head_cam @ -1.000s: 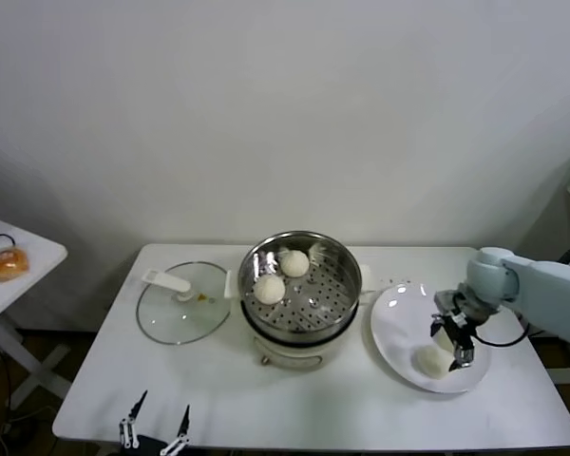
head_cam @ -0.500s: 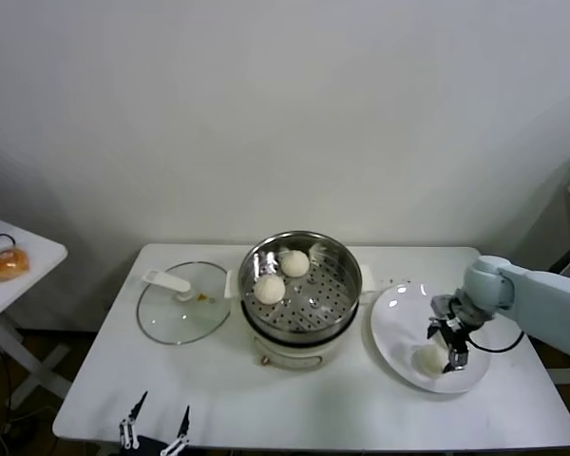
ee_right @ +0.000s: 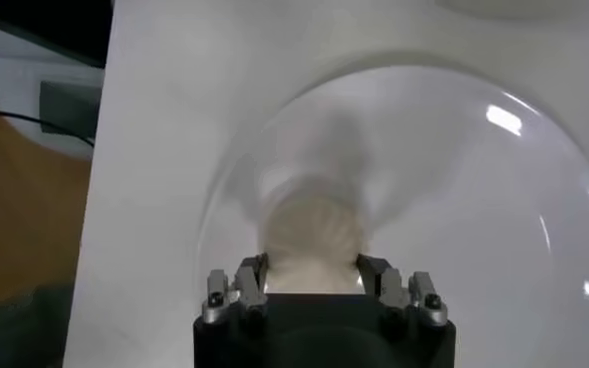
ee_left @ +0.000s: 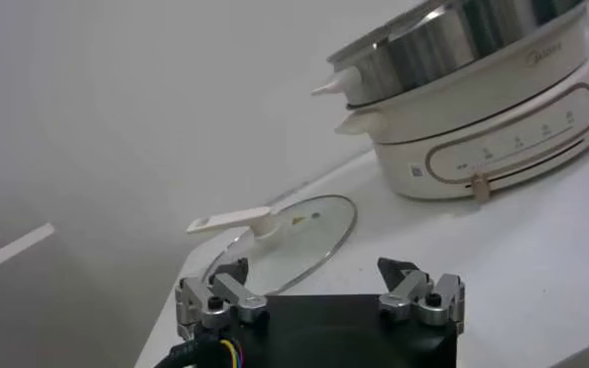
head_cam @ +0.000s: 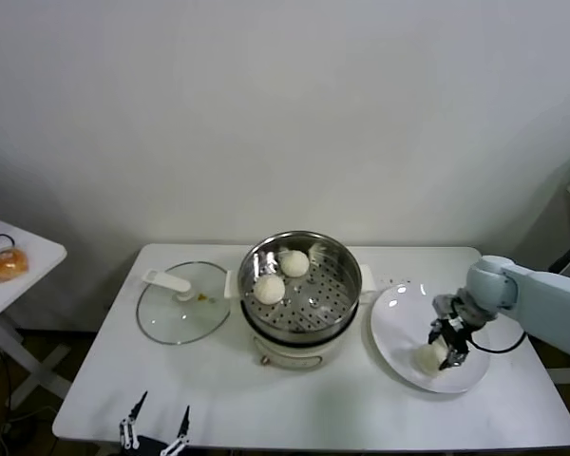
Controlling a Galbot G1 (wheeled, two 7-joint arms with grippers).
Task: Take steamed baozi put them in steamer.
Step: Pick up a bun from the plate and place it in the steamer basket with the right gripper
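I clamp my right gripper [head_cam: 446, 350] tight on a baozi [head_cam: 429, 358] on the plate [head_cam: 394, 318] (right of the steamer [head_cam: 299, 285]), ready to lift it across.

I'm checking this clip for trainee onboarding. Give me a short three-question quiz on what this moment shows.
1. True or false: the right gripper has its fingers closed on a baozi on the white plate.
2. How many baozi lie in the steamer? A) none B) two C) four
3. Fill in: the glass lid lies flat on the table on the steamer's ____ side, by the robot's own sides.

Key: 1 true; 2 B; 3 left. The left gripper waits open at the table's near edge.
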